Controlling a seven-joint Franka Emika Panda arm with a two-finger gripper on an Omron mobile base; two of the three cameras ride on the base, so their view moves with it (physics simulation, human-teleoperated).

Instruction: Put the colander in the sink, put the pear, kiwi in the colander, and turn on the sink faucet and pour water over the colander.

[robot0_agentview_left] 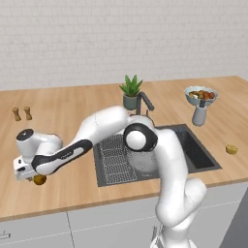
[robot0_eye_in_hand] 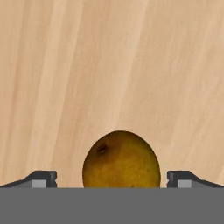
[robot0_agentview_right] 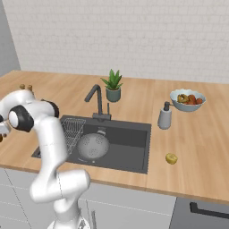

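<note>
Golden-brown pear sat closest to the hand camera, resting on the wooden counter, dark stem spot facing up. Gripper stood wide open: one dark fingertip to each side of the fruit, a clear gap between each tip and the skin, nothing gripped. Pear lay centred between the jaws.

From the left base view, the arm reached far out to the left of the sink, hand low over the counter, with the pear just under it near the front edge. Colander already lay in the basin beside the wire rack, under the faucet. Kiwi rested on the counter right of the sink, well apart from the gripper. Fruit bowl and soap dispenser stood further back on that side; potted plant behind the faucet. Two small brown shakers stood at the far left of the counter.
</note>
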